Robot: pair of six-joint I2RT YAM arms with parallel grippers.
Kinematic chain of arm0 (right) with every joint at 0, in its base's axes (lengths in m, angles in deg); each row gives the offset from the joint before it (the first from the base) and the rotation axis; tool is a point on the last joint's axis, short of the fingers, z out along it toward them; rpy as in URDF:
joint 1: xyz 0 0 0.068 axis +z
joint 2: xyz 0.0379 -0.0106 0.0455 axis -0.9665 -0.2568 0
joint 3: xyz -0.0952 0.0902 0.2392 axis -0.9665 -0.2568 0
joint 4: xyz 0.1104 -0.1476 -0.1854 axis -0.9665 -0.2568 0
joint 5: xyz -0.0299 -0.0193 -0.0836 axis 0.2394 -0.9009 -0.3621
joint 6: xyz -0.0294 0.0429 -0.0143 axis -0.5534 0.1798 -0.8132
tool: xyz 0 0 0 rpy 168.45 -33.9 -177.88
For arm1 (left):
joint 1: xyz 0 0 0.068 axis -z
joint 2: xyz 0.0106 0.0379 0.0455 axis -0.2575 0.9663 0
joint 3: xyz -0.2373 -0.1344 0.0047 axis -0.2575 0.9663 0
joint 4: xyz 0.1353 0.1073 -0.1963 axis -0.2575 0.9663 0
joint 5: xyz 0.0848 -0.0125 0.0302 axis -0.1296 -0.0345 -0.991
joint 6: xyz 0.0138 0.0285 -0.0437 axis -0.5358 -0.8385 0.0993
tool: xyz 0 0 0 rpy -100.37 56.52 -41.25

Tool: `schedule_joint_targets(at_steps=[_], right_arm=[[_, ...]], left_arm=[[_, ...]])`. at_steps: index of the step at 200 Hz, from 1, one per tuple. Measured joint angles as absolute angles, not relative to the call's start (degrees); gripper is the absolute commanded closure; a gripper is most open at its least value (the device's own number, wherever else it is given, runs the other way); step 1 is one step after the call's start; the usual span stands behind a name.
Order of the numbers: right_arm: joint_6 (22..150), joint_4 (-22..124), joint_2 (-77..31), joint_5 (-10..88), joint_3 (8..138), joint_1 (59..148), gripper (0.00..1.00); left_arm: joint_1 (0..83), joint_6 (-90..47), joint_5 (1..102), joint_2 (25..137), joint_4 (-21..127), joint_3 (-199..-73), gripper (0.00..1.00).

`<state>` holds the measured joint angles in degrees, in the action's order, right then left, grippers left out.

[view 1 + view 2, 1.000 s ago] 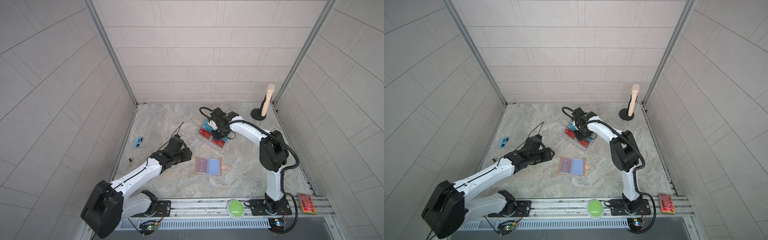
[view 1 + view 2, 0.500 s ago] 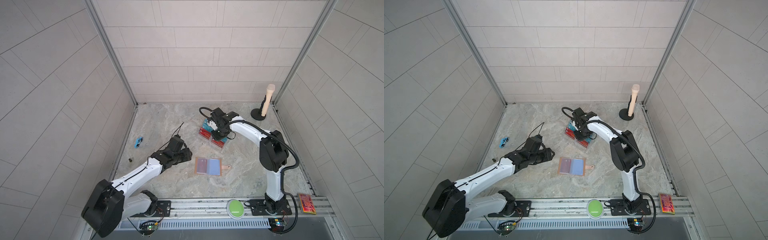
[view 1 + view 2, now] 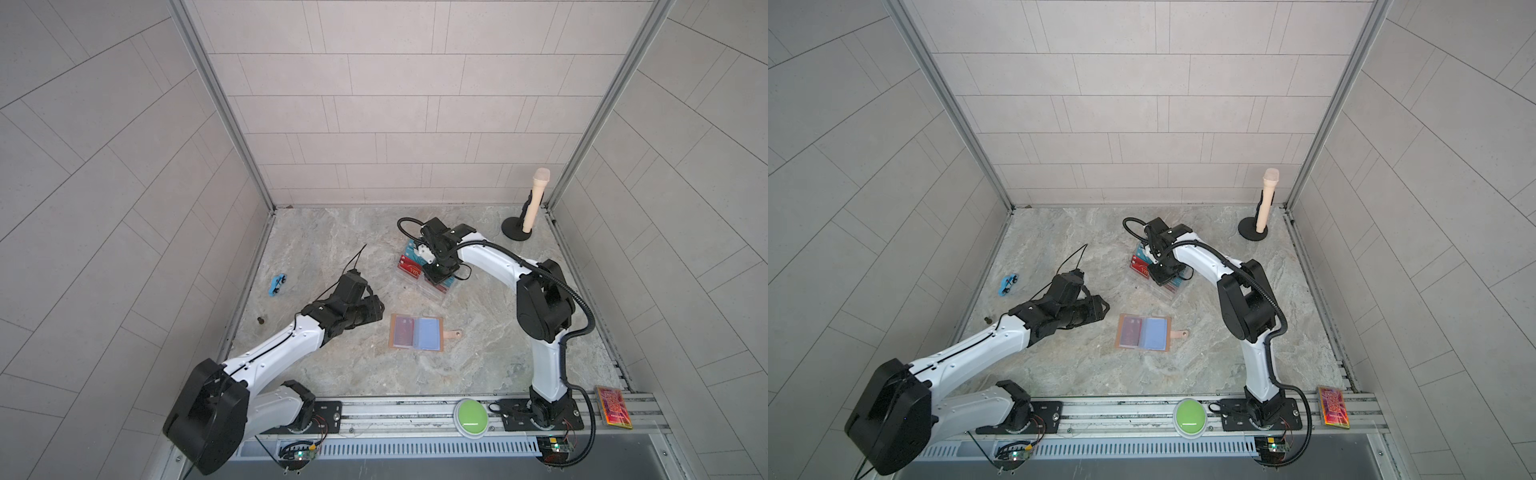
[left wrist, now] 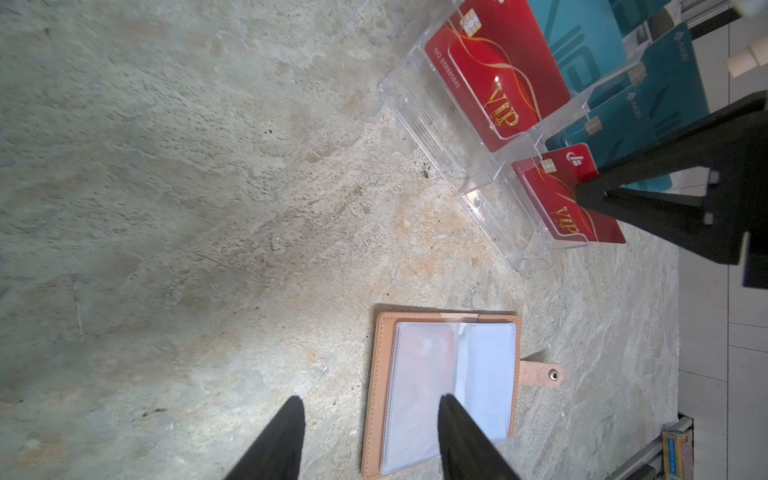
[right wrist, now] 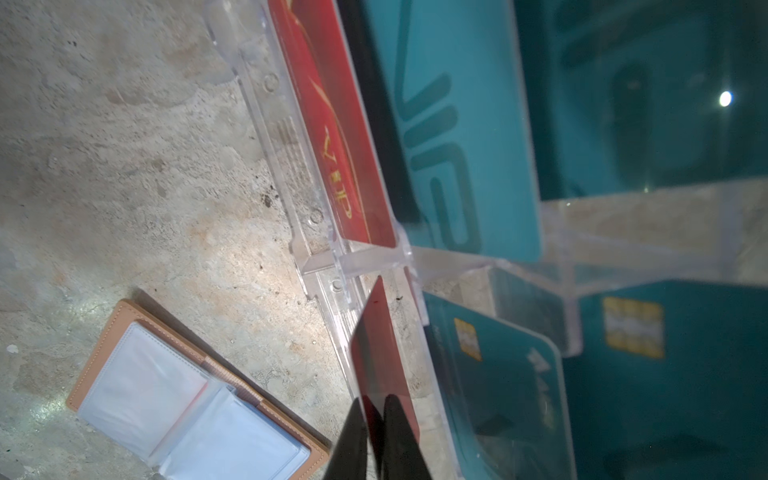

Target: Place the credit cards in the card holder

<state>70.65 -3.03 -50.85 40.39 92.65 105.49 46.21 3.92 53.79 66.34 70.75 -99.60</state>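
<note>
The card holder (image 3: 417, 338) (image 3: 1144, 338) lies open and flat mid-table, a tan-pink cover with pale-blue pockets (image 4: 449, 386) (image 5: 183, 395). Red and teal credit cards stand in a clear acrylic stand (image 4: 490, 199) behind it. My right gripper (image 5: 374, 400) (image 3: 436, 276) is shut on the edge of a red credit card (image 5: 382, 345) (image 4: 557, 195) in the stand's front slot. Another red VIP card (image 4: 494, 70) and teal cards (image 4: 623, 124) sit in neighbouring slots. My left gripper (image 4: 372, 398) (image 3: 376, 311) hovers open and empty by the holder's left edge.
A beige microphone on a black round base (image 3: 534, 203) stands at the back right. A small blue toy (image 3: 277, 284) and a tiny dark object (image 3: 261, 320) lie by the left wall. A green button (image 3: 471, 417) and an orange-pink patterned slab (image 3: 614, 406) sit on the front rail.
My right gripper's jaws have closed onto the red card at the stand. Both arms have otherwise stayed in place, and the left gripper is unchanged.
</note>
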Motion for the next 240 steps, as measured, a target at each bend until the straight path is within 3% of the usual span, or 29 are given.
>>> schedule_joint_targets(at_steps=[57,94,148,187,240], right_arm=[[69.5,-4.2,-50.9,39.8,94.7,105.5,0.92],[68.6,-5.3,-50.8,39.3,95.9,105.5,1.00],[68.7,-5.9,-46.8,41.1,96.0,105.5,1.00],[73.9,-0.9,-35.7,52.8,89.3,104.1,1.00],[91.4,18.9,-24.2,72.9,62.7,103.1,1.00]], left_arm=[[46.2,4.3,53.8,66.3,70.8,-99.6,0.45],[46.2,4.4,53.8,66.1,71.0,-99.6,0.45],[46.2,4.4,52.3,63.5,73.9,-99.8,0.46],[48.0,3.0,47.7,63.1,81.1,-102.2,0.49],[53.1,1.9,45.0,63.5,83.8,-104.3,0.56]])
